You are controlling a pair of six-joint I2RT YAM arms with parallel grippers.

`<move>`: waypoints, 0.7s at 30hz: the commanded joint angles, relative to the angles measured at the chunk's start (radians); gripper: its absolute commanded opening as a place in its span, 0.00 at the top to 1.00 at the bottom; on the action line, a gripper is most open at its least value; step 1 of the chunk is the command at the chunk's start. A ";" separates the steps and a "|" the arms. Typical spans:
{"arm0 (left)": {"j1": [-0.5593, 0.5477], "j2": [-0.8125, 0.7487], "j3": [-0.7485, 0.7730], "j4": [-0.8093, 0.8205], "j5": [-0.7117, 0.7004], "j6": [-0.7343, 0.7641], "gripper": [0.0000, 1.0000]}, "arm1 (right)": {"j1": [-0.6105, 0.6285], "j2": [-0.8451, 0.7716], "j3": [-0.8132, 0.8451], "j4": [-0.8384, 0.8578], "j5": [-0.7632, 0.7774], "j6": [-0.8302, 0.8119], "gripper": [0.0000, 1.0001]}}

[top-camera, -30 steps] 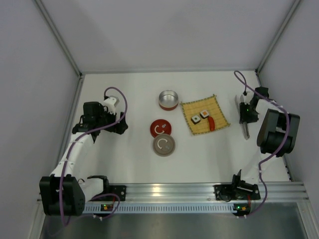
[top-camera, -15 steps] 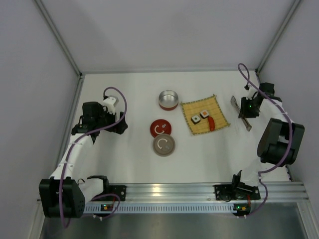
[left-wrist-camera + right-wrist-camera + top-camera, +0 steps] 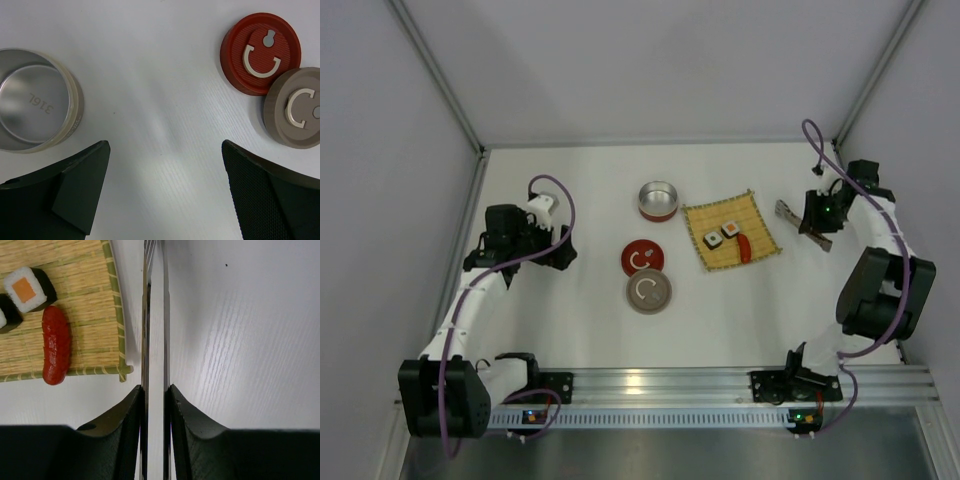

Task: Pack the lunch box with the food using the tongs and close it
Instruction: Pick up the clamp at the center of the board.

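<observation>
My right gripper (image 3: pixel 817 218) is shut on the slim silver tongs (image 3: pixel 788 210), right of the bamboo mat (image 3: pixel 750 215). In the right wrist view both tong arms (image 3: pixel 145 315) run straight up from between my fingers (image 3: pixel 131 412), squeezed close together beside the mat's edge (image 3: pixel 114 300). On the mat lie two sushi rolls (image 3: pixel 730 230) (image 3: pixel 712 240) and a red sausage (image 3: pixel 743 247); the wrist view shows one roll (image 3: pixel 29 289) whole, part of the other and the sausage (image 3: pixel 55 345). A red-banded tin (image 3: pixel 658 200) stands open. My left gripper (image 3: pixel 164 145) is open over bare table.
A red lid (image 3: pixel 642 257) and a tan lid (image 3: pixel 648 292) lie side by side in the middle of the table. The left wrist view also shows an open steel tin with a tan band (image 3: pixel 35 100) at its left edge. White walls close in on three sides.
My right gripper has swung toward the back with the tongs, turning them from pointing down the right side to pointing left at the mat. The left arm has not moved.
</observation>
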 commanded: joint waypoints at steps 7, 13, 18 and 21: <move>-0.004 -0.068 0.001 0.062 0.295 0.072 0.02 | -0.005 -0.156 0.155 -0.167 -0.240 -0.055 0.77; -0.036 -0.094 0.108 0.120 0.472 0.189 0.02 | 0.054 -0.196 0.182 -0.224 -0.429 -0.029 0.78; -0.171 -0.005 0.296 0.022 0.435 0.355 0.01 | 0.235 -0.217 0.140 -0.165 -0.538 0.066 0.79; -0.243 0.039 0.343 0.043 0.397 0.381 0.02 | 0.366 -0.214 0.121 -0.114 -0.558 0.112 0.79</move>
